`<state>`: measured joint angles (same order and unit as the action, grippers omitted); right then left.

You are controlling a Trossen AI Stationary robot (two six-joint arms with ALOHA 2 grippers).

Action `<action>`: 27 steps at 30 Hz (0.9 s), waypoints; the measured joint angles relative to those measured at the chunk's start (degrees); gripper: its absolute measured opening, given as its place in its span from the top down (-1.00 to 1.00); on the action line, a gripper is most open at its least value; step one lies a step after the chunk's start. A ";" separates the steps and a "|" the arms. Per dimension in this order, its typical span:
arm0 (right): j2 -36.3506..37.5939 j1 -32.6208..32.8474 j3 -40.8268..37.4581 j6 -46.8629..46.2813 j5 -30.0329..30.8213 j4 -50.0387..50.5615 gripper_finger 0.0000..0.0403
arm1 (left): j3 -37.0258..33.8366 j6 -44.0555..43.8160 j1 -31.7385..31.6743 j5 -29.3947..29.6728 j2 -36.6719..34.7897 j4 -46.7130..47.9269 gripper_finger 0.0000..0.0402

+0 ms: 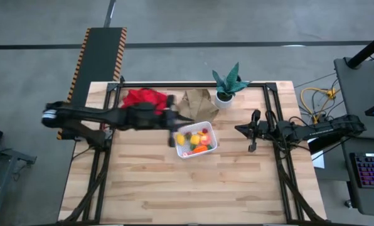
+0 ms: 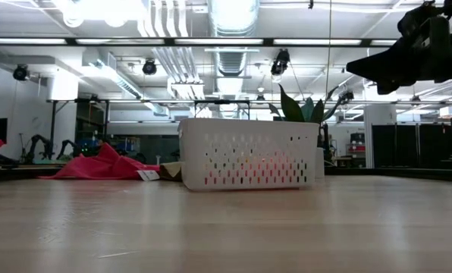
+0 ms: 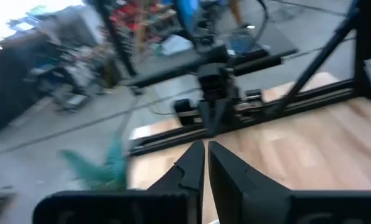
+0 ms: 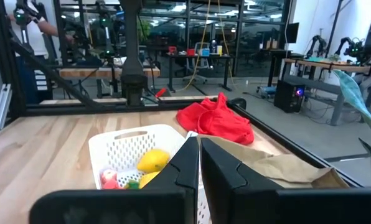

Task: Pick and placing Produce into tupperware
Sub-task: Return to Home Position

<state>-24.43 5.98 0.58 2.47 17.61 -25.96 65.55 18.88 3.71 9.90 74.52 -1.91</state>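
Observation:
The white container (image 1: 213, 145) with perforated walls stands on the table's middle; the low view shows it (image 2: 249, 154) upright. The produce lies inside it: a yellow lemon (image 4: 153, 160), an orange carrot (image 1: 200, 149), and small red pieces (image 4: 109, 178). My left gripper (image 1: 174, 130) is by the container's left side. In the left wrist view it (image 3: 205, 163) is shut and holds nothing. My right gripper (image 1: 253, 133) is to the right of the container, apart from it. The right wrist view shows it (image 4: 198, 163) shut on nothing, looking toward the container (image 4: 120, 146).
A red cloth (image 1: 143, 98) and a crumpled brown paper bag (image 1: 197, 102) lie behind the container near the far edge. A potted green plant (image 1: 229, 86) stands at the far edge. Black frame rails (image 1: 193, 84) border the table. Bare wood stretches toward the near edge.

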 joint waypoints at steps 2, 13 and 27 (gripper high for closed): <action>0.00 0.00 0.00 0.17 0.02 0.00 0.96 | -4.05 1.27 0.76 3.43 -5.72 -0.03 0.99; 0.00 0.00 0.00 0.58 0.46 -0.02 0.96 | -27.20 0.92 2.86 10.04 -37.77 3.96 0.99; 0.00 0.00 0.00 0.78 0.48 -0.02 0.96 | -46.48 0.41 2.79 12.99 -62.25 3.57 0.99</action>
<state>-24.43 5.98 0.58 3.25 18.08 -25.98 19.08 19.29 6.50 22.89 12.27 1.65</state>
